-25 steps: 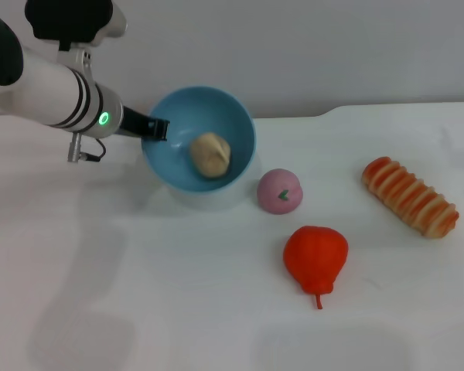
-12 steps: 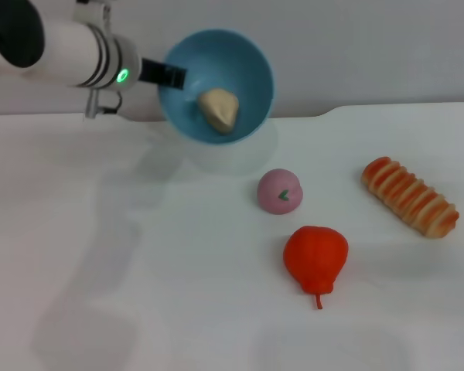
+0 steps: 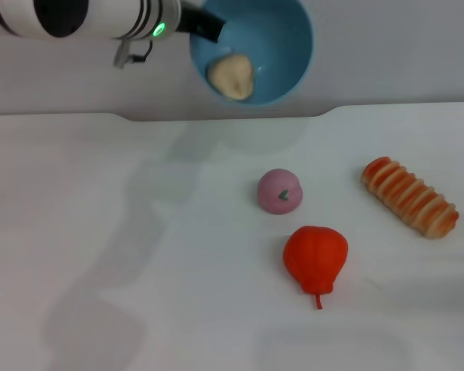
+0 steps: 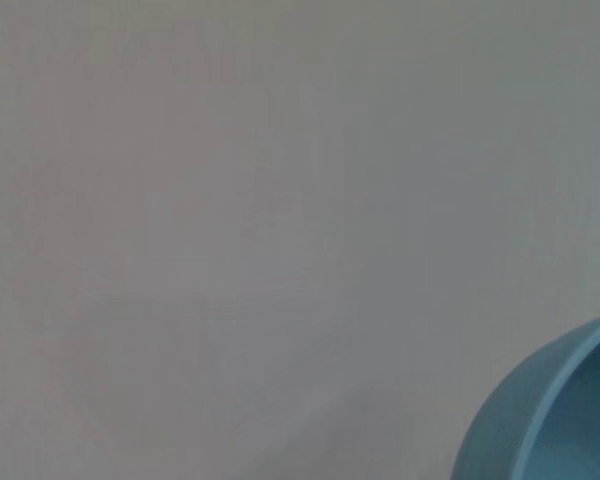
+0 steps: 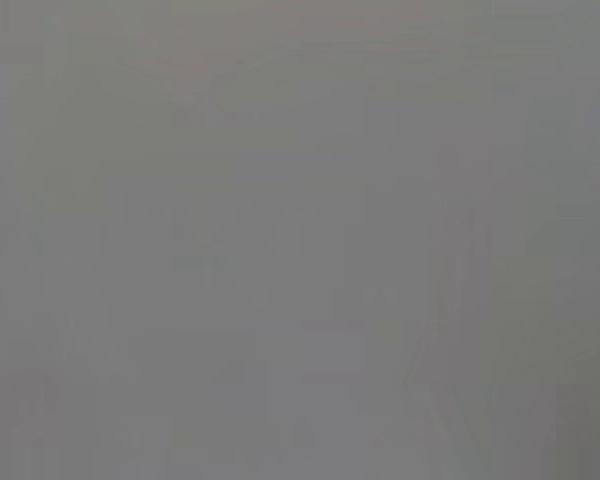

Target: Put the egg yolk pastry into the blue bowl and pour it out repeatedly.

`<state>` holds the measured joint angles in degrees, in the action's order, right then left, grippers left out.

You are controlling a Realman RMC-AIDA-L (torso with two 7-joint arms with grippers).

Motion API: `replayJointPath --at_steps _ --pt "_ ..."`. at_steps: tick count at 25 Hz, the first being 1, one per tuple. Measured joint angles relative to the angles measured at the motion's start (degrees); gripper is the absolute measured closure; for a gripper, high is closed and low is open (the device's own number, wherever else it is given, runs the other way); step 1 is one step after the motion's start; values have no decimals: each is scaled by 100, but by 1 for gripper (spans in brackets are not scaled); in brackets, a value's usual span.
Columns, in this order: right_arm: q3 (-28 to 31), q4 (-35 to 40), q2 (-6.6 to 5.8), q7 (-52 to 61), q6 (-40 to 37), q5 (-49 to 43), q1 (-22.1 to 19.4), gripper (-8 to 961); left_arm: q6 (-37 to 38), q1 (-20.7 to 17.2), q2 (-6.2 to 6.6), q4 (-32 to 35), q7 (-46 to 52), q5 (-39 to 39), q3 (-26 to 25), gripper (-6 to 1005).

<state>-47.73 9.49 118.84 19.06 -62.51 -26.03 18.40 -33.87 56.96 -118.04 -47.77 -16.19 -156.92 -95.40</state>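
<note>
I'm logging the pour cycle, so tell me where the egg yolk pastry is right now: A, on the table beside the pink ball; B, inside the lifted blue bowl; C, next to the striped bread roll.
B: the egg yolk pastry lies inside the tilted blue bowl, held above the table by the left gripper.

No readable text, brand, label or number anywhere. Only marks: a small green mark, shaped like a tick or leaf, on the pink ball (image 3: 279,191); not a legible character. A green indicator light glows on the left arm's wrist (image 3: 159,29), no lettering beside it. Both wrist views show no writing.
</note>
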Motion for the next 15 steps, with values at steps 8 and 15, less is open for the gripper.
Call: replayJointPath --at_steps 8,15 --pt "53 -184 7 -3 -154 3 -56 479 105 175 -37 -452 43 -553 541 1001" --pt "67 -197 8 -6 -159 3 -73 481 910 -150 -44 -975 82 -646 1064 1001"
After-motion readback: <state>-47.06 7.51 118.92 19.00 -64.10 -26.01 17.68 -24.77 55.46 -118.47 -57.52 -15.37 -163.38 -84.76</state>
